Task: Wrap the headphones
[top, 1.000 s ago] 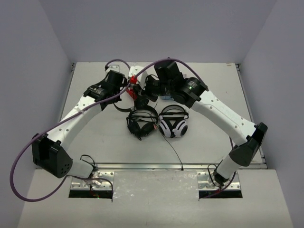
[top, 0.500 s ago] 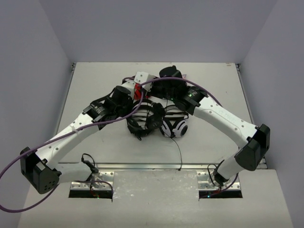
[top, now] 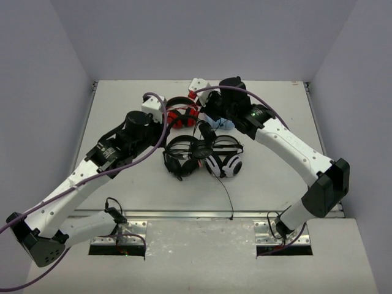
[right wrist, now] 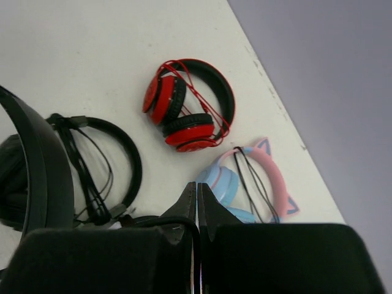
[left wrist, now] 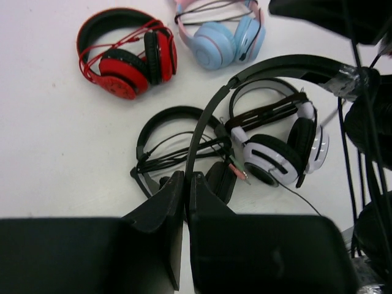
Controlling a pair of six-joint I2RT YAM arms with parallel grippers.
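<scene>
The headphones (left wrist: 174,116), a small black pair with a thin band, lie mid-table (top: 179,142) with black cable bundled across them (right wrist: 82,177); neither gripper touches them. Above them hangs a bigger black pair (left wrist: 275,61), its wide band (right wrist: 37,159) arcing between the arms. My left gripper (left wrist: 187,176) is shut on that band. My right gripper (right wrist: 196,185) is shut on a black cable (right wrist: 174,222) that curls in from the left. The bigger pair's cups are mostly cut off at the frame edges.
A white-and-black pair (top: 225,163) lies right of the headphones. A red-and-black pair (top: 181,115) and a blue-and-pink pair (top: 219,122) lie farther back. A thin black cable (top: 228,199) trails toward the table's near edge. Purple arm cables loop over the far half.
The left hand has risen, still gripping the black band. The right wrist has shifted a little to the right. The red pair is now uncovered.
</scene>
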